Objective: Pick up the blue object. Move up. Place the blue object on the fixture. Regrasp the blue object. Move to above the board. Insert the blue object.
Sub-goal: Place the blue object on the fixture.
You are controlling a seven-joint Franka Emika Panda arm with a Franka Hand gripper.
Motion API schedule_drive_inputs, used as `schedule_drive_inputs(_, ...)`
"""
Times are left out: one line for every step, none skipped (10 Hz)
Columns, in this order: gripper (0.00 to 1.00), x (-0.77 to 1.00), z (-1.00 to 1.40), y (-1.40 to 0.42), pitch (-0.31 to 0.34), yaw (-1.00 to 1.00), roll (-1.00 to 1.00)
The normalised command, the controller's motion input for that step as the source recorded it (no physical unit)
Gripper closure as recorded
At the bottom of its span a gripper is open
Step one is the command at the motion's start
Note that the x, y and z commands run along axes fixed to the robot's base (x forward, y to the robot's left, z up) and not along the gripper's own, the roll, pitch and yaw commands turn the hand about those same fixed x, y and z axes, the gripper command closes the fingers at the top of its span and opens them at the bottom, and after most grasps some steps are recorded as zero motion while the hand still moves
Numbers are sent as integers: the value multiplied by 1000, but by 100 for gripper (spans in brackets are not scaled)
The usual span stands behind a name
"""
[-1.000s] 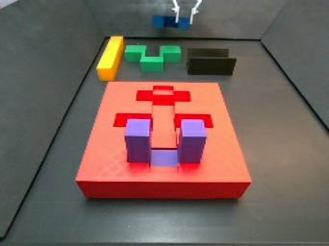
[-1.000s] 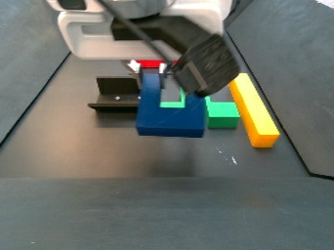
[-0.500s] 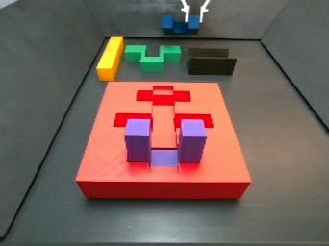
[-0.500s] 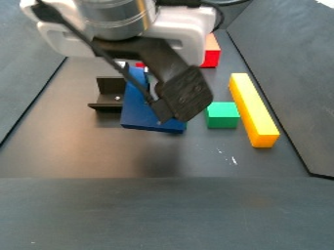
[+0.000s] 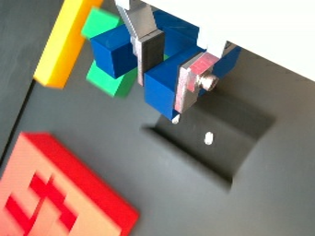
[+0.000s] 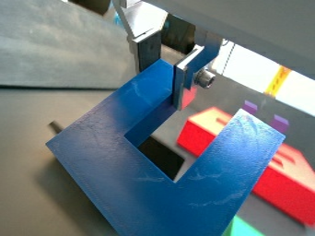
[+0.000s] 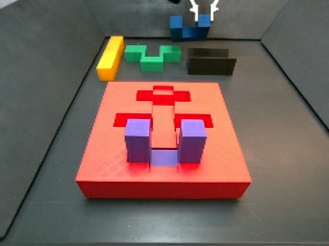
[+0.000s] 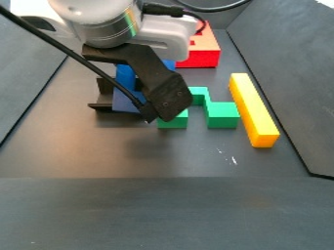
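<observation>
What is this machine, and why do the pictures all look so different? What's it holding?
It is a robot arm with a two-finger gripper. Two cameras ride on its wrist and look down past the silver fingers. Two more stand beside the table. The gripper is shut on the blue object, a U-shaped block, held up in the air near the fixture, a small black holder. Lying on the floor are a yellow bar, a green block and the board, a big red slab with a purple block standing in one of its cutouts.
</observation>
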Motion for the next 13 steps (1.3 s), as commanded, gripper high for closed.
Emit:
schedule_drive_inputs(100,643,0,-354,0,0,-634)
schedule_drive_inputs(100,634,0,-371,0,0,-614)
schedule_drive_inputs(100,677,0,-386,0,0,-597)
schedule_drive_inputs(100,674,0,-386,0,0,-574)
schedule_drive_inputs(100,740,-34,-460,31,0,-229)
schedule_drive_inputs(100,766,-189,-406,46,0,-26)
schedule_drive_inputs(100,683,-309,-309,9,-6,37)
schedule_drive_inputs(100,806,-243,-177,197,-111,443)
schedule_drive_inputs(100,709,-163,-17,320,-149,754)
schedule_drive_inputs(100,600,-154,0,369,-146,954)
schedule_drive_inputs(100,566,-126,-3,360,-131,1000)
schedule_drive_inputs(100,480,-203,-100,280,-77,749)
schedule_drive_inputs(100,626,-146,-229,197,0,240)
